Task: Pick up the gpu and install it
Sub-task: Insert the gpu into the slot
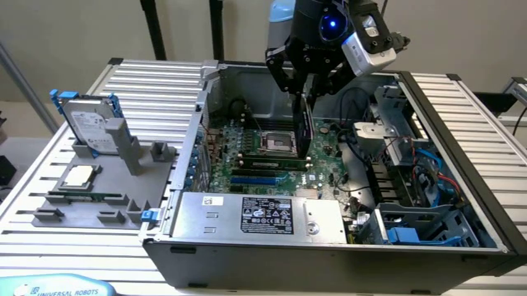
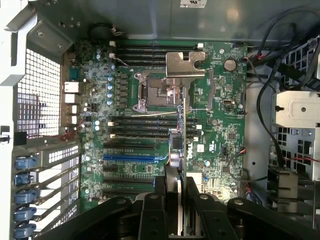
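Note:
My gripper (image 1: 307, 91) hangs over the open computer case (image 1: 461, 154) and is shut on the gpu (image 1: 303, 126), which points straight down, dark and edge-on. In the wrist view the gpu (image 2: 183, 140) is a thin line running away from my gripper (image 2: 179, 202), with its silver bracket (image 2: 184, 65) at the far end. It hangs over the green motherboard (image 2: 220, 125), across the processor socket (image 2: 155, 90) and the black card slots (image 2: 130, 150). I cannot tell whether its lower edge touches the motherboard (image 1: 263, 157).
On the grey fixture tray (image 1: 107, 206) at the exterior view's left stand a silver hard drive with blue rails (image 1: 91, 126) and a small square processor chip (image 1: 78, 176). The power supply (image 1: 255, 216) fills the case's near side. Cables and drive bays (image 1: 411, 166) crowd its right.

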Tool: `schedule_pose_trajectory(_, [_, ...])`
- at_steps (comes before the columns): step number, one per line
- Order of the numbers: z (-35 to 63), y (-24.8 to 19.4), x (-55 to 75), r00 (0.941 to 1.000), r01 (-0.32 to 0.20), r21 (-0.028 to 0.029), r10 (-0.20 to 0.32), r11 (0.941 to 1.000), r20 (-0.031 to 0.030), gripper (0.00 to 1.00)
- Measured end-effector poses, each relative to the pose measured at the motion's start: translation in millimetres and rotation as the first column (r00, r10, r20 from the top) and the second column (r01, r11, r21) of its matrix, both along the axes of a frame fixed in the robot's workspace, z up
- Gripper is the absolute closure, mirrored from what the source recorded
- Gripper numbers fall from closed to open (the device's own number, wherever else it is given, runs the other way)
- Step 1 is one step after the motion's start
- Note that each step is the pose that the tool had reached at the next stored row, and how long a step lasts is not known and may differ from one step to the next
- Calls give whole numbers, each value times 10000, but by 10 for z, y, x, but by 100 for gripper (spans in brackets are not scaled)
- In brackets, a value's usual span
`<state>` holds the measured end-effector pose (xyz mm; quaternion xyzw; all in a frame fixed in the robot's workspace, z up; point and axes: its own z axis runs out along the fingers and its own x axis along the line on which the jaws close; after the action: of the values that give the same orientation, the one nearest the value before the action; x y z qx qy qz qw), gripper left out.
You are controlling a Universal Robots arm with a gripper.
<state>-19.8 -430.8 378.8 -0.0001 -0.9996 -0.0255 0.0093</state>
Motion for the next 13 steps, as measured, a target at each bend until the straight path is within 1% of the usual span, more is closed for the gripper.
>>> schedule_pose_trajectory(3, [-3, 3, 16, 10000, -19, 4, 19, 10000, -1, 73])
schedule_pose_trajectory(4, [-5, 3, 22, 9999, -110, 2, 110, 9999, -3, 73])
schedule_pose_trajectory(7, [-19, 3, 21, 9980, -635, 0, 635, 9980, -3, 73])
schedule_pose_trajectory(10, [-37, 3, 21, 9930, -1178, 0, 1178, 9930, -3, 73])
schedule_pose_trajectory(13, [-56, 3, 22, 9851, -1723, 0, 1723, 9851, -3, 73])
